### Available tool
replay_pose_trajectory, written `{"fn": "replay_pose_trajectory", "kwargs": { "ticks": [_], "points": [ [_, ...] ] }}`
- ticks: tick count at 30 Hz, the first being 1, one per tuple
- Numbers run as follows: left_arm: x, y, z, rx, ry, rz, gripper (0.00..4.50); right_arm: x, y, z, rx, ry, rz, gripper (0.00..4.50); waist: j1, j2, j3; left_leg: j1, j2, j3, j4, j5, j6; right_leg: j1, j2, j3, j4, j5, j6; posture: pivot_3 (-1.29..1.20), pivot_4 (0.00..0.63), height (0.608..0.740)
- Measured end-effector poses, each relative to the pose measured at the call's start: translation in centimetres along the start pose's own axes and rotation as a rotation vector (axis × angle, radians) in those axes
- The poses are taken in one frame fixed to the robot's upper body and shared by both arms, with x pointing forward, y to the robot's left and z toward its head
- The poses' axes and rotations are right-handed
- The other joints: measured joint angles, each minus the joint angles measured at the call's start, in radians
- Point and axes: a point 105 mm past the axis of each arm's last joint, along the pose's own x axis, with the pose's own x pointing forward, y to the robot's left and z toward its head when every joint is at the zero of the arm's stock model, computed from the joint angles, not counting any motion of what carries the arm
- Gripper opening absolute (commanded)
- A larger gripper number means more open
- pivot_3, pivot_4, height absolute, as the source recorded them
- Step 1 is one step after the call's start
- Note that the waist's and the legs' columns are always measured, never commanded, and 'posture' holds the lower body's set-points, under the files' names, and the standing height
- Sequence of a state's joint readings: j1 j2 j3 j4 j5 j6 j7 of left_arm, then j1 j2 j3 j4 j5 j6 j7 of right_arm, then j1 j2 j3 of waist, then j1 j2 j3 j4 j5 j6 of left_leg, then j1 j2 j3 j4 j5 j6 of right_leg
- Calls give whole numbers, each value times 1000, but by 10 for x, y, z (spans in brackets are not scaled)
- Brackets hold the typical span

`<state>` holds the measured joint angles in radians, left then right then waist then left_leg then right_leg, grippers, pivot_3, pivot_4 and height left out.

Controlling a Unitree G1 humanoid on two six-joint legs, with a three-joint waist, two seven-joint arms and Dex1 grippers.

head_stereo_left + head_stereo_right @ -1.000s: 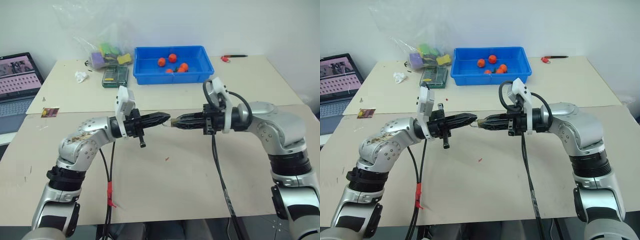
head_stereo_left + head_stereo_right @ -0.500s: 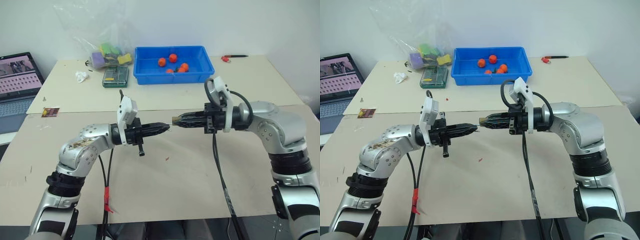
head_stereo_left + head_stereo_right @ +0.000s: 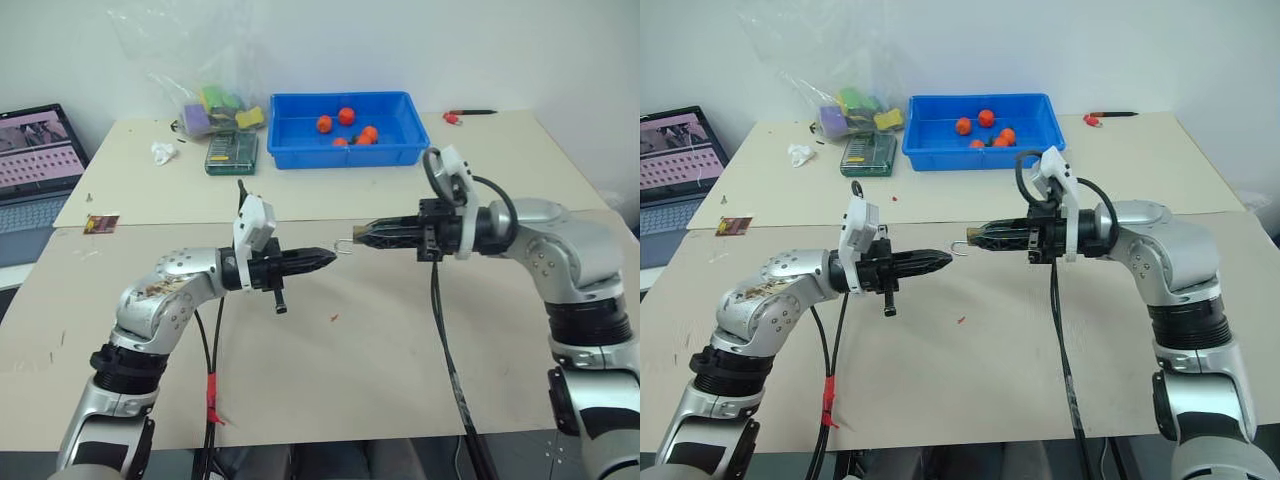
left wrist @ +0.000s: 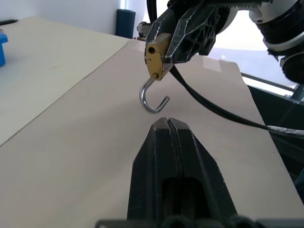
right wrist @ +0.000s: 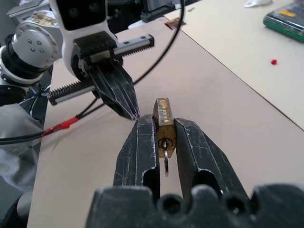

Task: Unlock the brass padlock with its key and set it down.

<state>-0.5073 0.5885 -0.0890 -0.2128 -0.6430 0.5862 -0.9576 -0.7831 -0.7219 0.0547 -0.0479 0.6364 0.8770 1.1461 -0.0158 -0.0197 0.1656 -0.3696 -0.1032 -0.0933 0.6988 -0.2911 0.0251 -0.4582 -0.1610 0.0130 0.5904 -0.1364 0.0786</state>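
Above the bench [image 3: 300, 340], the right hand [image 3: 362, 236] grips the padlock [image 4: 156, 59], its open shackle [image 4: 153, 99] pointing at the closed left hand [image 3: 330, 257] just opposite; the key [image 5: 166, 164] sits in the padlock.

Lab workspace, beige table [image 3: 400, 370], laptop [image 3: 35, 160], blue parts bin [image 3: 345, 150], white wall

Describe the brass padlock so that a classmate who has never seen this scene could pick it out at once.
Start at the beige table, where two robot arms point at each other above its middle. The brass padlock is pinched in the right tool, held in the air. It is the only yellow-gold item there, and its silver shackle hangs open like a hook toward the shut left tool.
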Motion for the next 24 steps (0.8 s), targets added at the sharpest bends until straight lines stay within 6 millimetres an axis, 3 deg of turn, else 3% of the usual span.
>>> {"fn": "replay_pose_trajectory", "kwargs": {
  "ticks": [1, 11, 15, 24],
  "points": [
    [-3, 1, -1, 12, 8, 9, 675, -3, -1, -1, 9, 1, -1, 119, -2, 0, 0, 0, 0, 0, 0, 0, 0, 0, 0, 0, 0, 0, 0, 0, 150, 740],
    [-26, 5, 1, 308, 86, 57, 4424, 4, 10, -13, 136, 88, 126, 119, 0, 0, 0, 0, 3, 2, -1, 0, 0, 0, 0, 0, -3, 0, 0, 0, 150, 740],
    [-29, 2, 5, 429, 122, 58, 4481, 24, 4, -28, 223, 165, 112, 119, 0, 0, 0, 0, 6, 3, -1, 0, 0, 0, 2, 0, -3, 1, -1, 0, 150, 740],
    [-30, -1, 7, 447, 97, 110, 4481, 57, -1, -84, 411, 338, 85, 119, 1, 0, 0, 0, 5, 3, -1, 0, 0, 0, 2, 0, -3, 1, -1, 0, 150, 740]
  ]
}}
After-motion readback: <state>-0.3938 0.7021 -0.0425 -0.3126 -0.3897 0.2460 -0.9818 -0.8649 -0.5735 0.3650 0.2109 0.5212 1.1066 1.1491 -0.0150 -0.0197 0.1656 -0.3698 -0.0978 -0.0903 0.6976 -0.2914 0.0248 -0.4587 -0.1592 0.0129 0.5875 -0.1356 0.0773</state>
